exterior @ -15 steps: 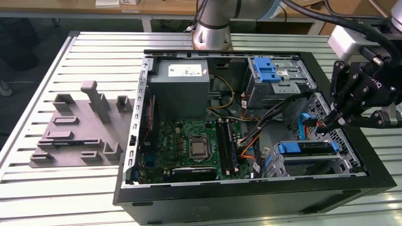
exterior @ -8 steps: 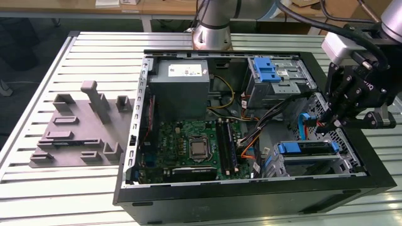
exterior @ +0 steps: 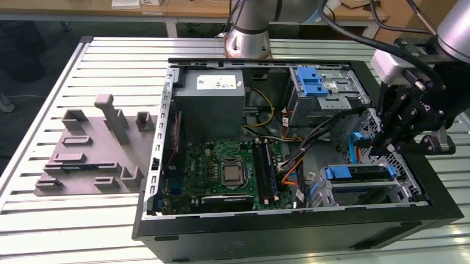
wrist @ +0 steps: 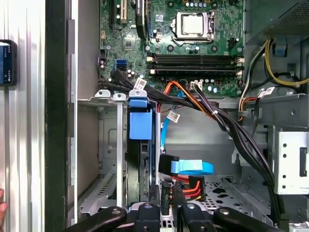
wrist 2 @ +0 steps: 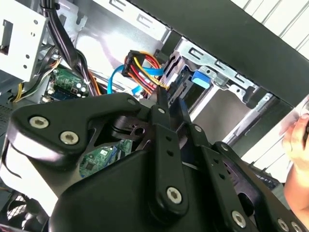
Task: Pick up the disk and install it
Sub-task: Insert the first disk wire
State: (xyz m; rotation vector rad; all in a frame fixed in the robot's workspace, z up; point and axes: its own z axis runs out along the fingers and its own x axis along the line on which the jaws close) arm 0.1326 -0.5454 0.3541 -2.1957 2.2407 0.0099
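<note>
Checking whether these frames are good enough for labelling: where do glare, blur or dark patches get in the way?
Exterior view: even light, pale glare on the slatted table. Second wrist view: the gripper looms dark, and a hand at the edge is blurred and washed out. First wrist view: motherboard sharp, drive bay shadowed.

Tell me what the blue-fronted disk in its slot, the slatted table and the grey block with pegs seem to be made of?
The disk: its blue carrier looks like smooth moulded plastic, with an even matte colour; the body behind it is too dark to judge. The slatted table: probably aluminium, pale, brushed and ribbed. The grey block: likely matte plastic, perhaps printed, dull with no glints.
</note>
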